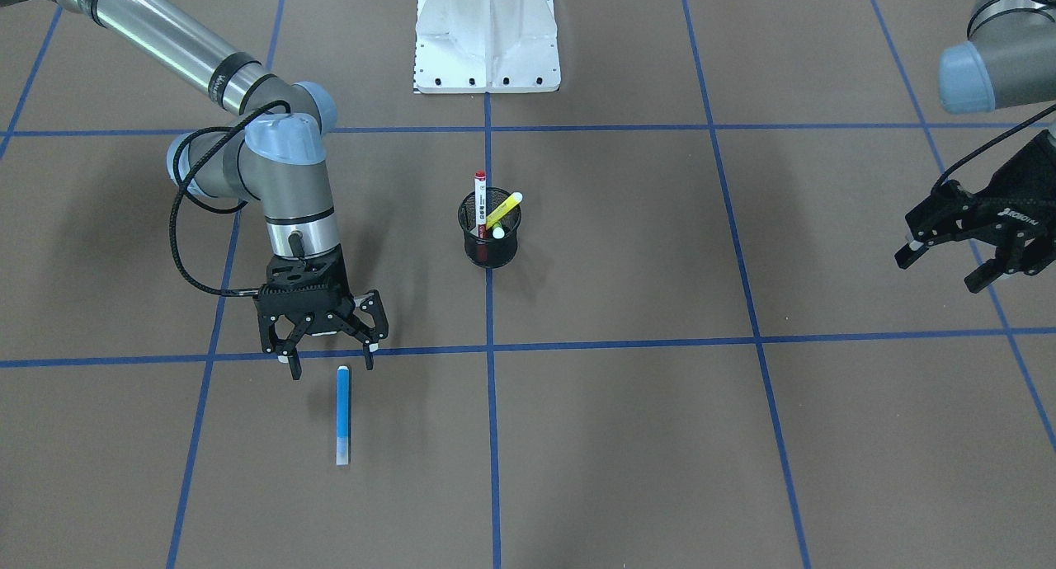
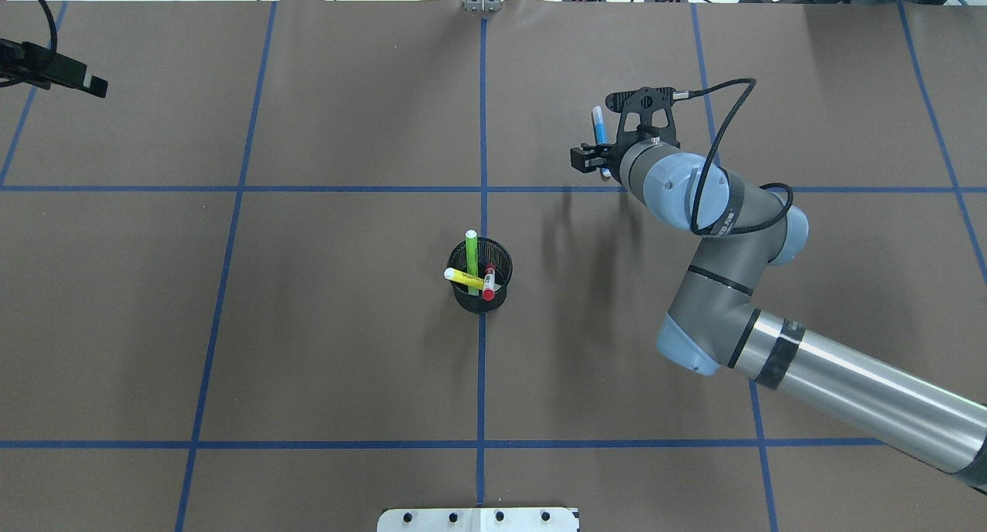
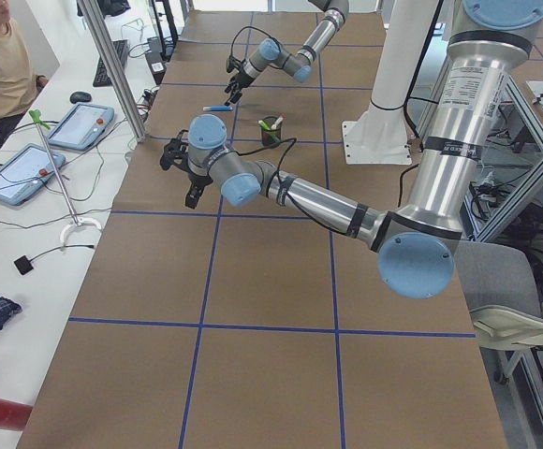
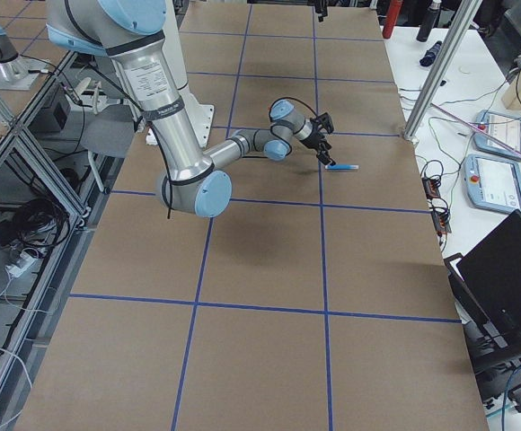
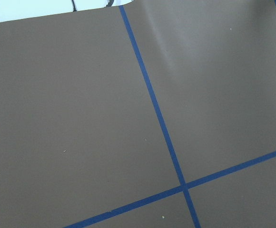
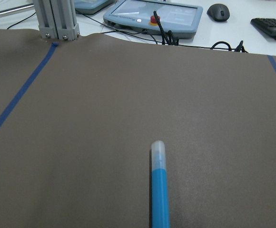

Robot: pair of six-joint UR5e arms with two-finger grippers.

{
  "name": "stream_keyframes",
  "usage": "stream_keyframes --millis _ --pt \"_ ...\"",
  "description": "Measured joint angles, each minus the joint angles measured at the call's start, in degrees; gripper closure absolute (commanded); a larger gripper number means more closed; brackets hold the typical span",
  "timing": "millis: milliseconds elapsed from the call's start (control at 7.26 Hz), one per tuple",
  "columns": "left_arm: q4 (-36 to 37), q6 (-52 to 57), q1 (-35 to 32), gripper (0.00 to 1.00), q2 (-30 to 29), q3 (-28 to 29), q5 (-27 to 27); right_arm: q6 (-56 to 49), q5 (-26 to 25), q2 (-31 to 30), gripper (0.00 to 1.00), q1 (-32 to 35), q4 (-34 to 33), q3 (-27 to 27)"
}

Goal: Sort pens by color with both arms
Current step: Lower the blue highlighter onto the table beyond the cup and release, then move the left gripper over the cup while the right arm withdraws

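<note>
You are looking at the blue pen (image 1: 342,415) lying flat on the brown table (image 1: 627,437), on the right half and far from the white pedestal base (image 1: 487,49); nothing is gripping it. The right gripper (image 1: 332,363) is hovering over the pen's near end, its fingers spread wide and holding nothing. In the right wrist view the pen is pointing away from the camera, pale end farthest. The other three pens are standing in the black mesh cup (image 1: 488,254) at the table's centre, on the blue centre line (image 1: 492,437): the red-capped white pen (image 1: 480,199) is standing cap up, the yellow pen (image 1: 503,209) is leaning over the rim toward the left, and the green pen (image 2: 471,256) is standing pale end up. The left gripper (image 1: 940,272) is hanging over the far left part of the table, well apart from the cup, fingers spread and empty
</note>
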Motion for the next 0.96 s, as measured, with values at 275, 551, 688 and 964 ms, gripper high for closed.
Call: stream_keyframes --millis 275,551,688,964 --pt "3.65 -3.93 2.49 0.0 -3.72 -0.11 0.11 -3.77 12.61 0.6 0.01 5.9 -9.22 4.64" --pt "14.53 -5.17 5.19 0.0 -10.19 -0.93 0.13 -12.24 27.08 2.8 0.01 13.68 -21.59 8.88" --pt "20.53 -5.43 6.77 0.0 -13.69 -1.29 0.13 -17.84 33.81 3.3 0.01 17.68 -25.75 9.67" --pt "32.66 -6.22 10.65 0.0 -20.97 -1.47 0.13 -28.12 40.02 3.91 0.01 23.02 -32.41 10.07"
